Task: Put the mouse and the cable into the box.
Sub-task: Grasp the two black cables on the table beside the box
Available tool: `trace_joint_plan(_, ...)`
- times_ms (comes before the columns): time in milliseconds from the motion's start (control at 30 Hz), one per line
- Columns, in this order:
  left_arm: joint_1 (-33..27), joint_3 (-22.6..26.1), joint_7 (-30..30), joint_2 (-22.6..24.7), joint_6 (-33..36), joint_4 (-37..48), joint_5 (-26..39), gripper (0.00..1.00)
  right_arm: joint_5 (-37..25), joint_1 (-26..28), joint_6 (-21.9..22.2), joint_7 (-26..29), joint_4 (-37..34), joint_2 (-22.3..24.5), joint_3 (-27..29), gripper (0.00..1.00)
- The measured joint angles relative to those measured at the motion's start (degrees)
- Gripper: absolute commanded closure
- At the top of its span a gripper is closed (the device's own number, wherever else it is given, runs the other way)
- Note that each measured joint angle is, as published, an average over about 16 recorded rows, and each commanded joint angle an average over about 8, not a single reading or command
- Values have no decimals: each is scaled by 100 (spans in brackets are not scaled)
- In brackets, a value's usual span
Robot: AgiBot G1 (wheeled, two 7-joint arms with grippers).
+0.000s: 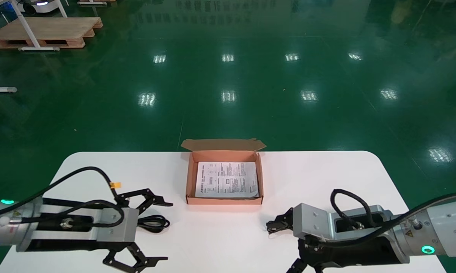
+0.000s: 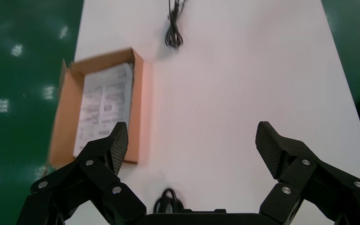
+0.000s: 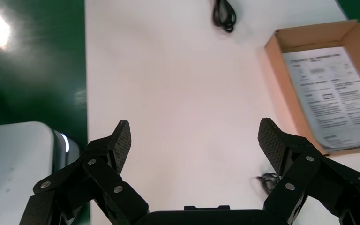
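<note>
Box (image 1: 224, 200): stood open mid-worktop toward the far edge of the white worktop (image 1: 326, 182); only a printed sheet (image 1: 227, 179) lay flat inside.
Left hand (image 2: 192, 140): at the near-left of the worktop, spread wide and holding nothing.
Right hand (image 3: 193, 140): at the near-right, apart from the box, likewise spread wide and empty.
Cable (image 1: 154, 223): black coil on the worktop, left of the box's near corner and not touching it. It lay under the left hand, between the fingers but closer to the palm than to the pads.
Second cord (image 3: 265, 180): small dark tangle just beside the right hand's far finger; could not tell whether it belonged to the mouse.
Mouse: not made out in any view; possibly hidden beneath the right arm.
Step in hand: judged to be the left-hand pickup of the cable; nothing was packed yet.
Doing it well: the pads would need to straddle the coil's bunched middle, so a small draw-back before descending seemed wise. The hand should close across all strands so no loop trails, then carry the coil above the box's near wall and let go over the sheet.
</note>
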Motion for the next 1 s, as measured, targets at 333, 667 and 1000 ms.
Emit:
trace_joint_plan(333, 25, 205, 177, 179, -360, 87, 649, 0, -289, 44, 82, 144, -236, -81, -137, 0)
trace_joint_plan(667, 186, 633, 440, 700, -1535, 672, 2323, 0, -387, -157, 221, 478, -52, 64, -157, 0)
trace_joint_plan(1000, 31, 900, 405, 1335, -2294, 1825, 3318, 0, -414, -290, 286, 720, 304, 207, -152, 0)
